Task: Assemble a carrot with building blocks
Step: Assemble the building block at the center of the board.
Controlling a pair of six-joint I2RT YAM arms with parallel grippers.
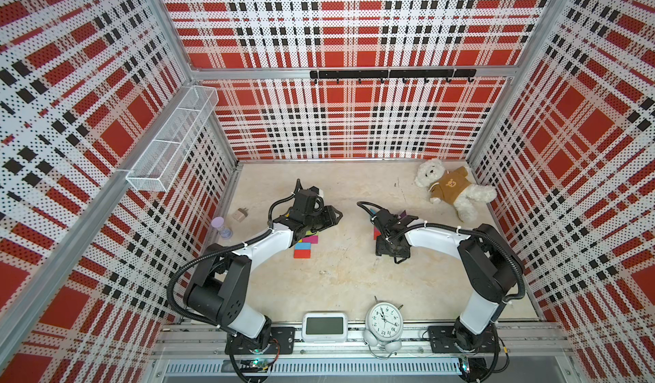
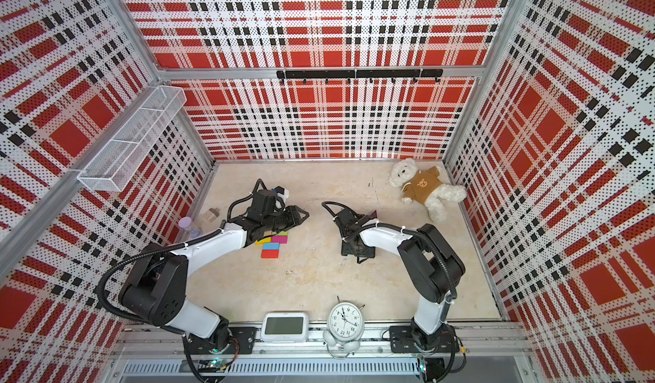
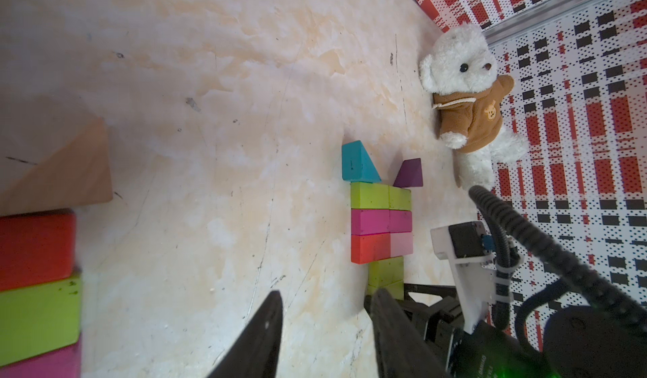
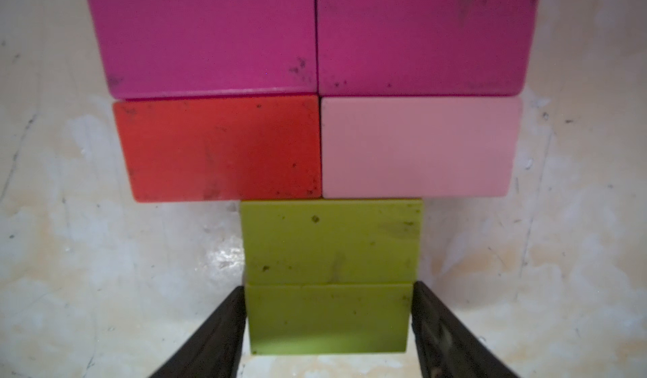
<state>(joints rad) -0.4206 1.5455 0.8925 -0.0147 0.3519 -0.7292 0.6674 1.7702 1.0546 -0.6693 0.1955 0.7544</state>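
Stack of building blocks: lying flat, near the teddy bear.
Lime brick: stack's end farthest from the teddy bear.
Right gripper: straddles that brick; you cannot tell whether it pinches.
Left gripper: spread, empty.

Wedges behind the bricks — bear beyond

The alarm clock (white dial) carries black hour numerals.
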